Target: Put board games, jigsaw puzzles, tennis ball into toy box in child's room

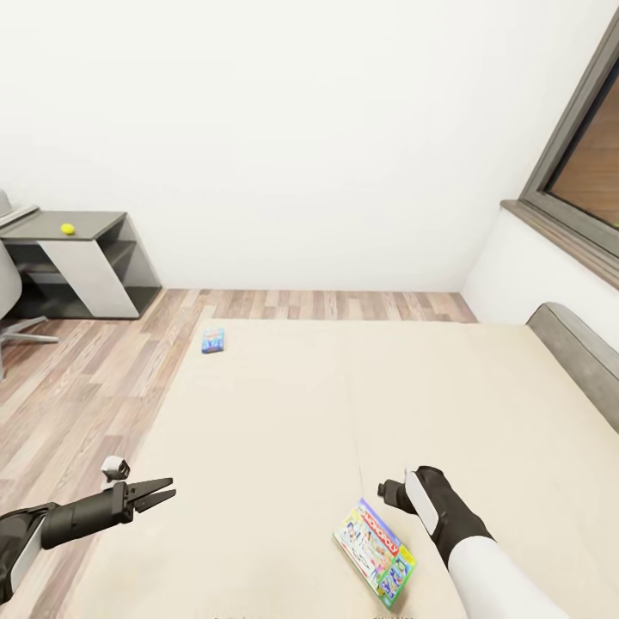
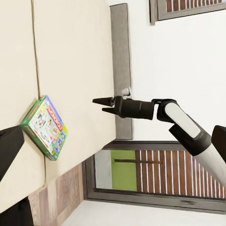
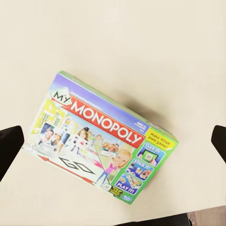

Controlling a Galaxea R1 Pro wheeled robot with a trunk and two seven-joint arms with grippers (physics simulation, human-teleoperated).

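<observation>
The green-edged Monopoly board game (image 1: 376,553) (image 3: 101,141) (image 2: 44,126) lies flat on the beige bed (image 1: 284,430), near its front. My right gripper (image 1: 391,492) (image 3: 117,136) (image 2: 101,104) hovers open well above the box, one finger out past each end. A smaller blue board game (image 1: 213,340) rests near the bed's far left corner. The tennis ball (image 1: 67,229) sits on the dark grey cabinet (image 1: 82,258) by the table's edge (image 1: 17,213). My left gripper (image 1: 163,492) (image 2: 16,176) hangs open and empty over the bed's left edge. The toy box and jigsaw puzzles are out of view.
Wood-plank floor (image 1: 94,378) runs along the bed's left side and far end. A grey headboard (image 1: 580,352) and a dark-framed window (image 1: 585,163) are at the right. An office chair (image 1: 7,288) stands at the far left by the cabinet.
</observation>
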